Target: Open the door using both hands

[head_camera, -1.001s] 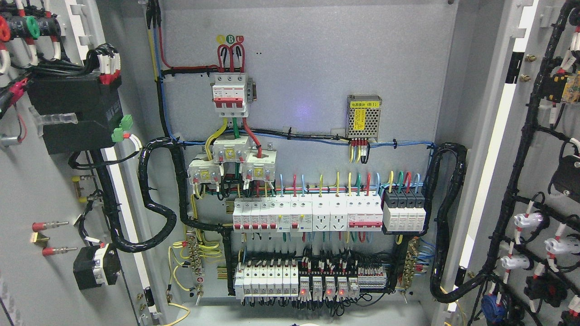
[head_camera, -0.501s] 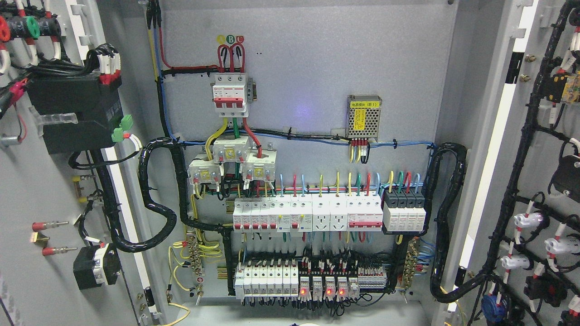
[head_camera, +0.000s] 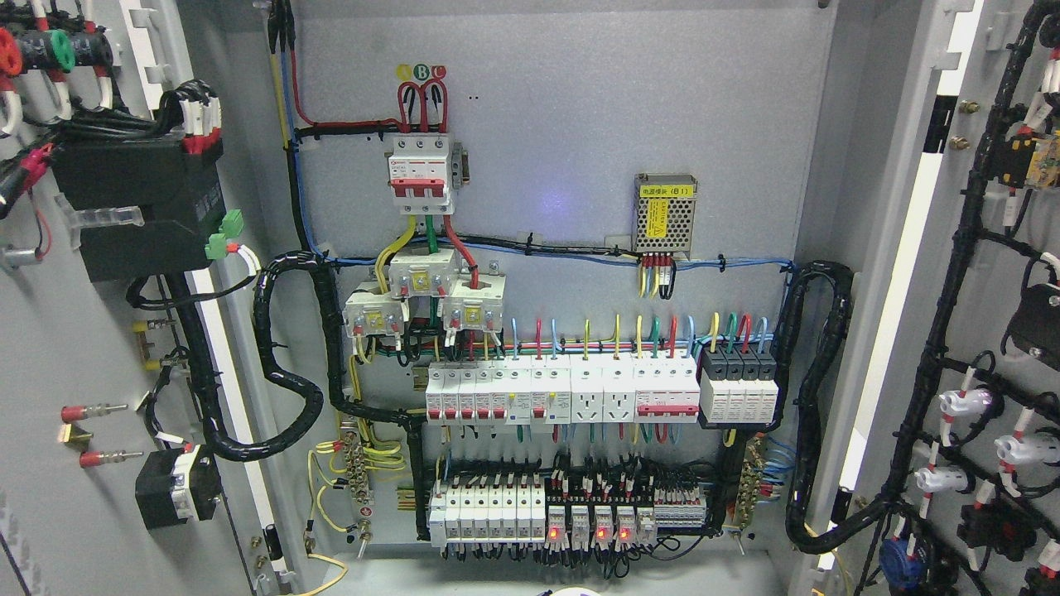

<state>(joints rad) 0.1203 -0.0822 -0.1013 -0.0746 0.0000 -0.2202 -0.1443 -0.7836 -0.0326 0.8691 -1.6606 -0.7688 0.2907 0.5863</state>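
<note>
Two doors stand wide open, tall and upright. The left door (head_camera: pixel 58 348) swings out to the near left, its inside facing right. The right door (head_camera: pixel 977 331) swings out to the near right, its inside facing left. Black cables (head_camera: pixel 936 364) run down both. No robot hands show, so I cannot tell about fingers. Farther back, the back panel (head_camera: pixel 580 108) faces us. It holds two rows of white breakers (head_camera: pixel 497 393), three little red lights (head_camera: pixel 588 535) low down, and one mesh box (head_camera: pixel 665 215).

Left door (head_camera: pixel 50 331) and right door (head_camera: pixel 994 273) of grey electrical cabinet (head_camera: pixel 580 99) both swung wide open, inner faces showing wiring and mounted components, interior breaker panel exposed between them.
</note>
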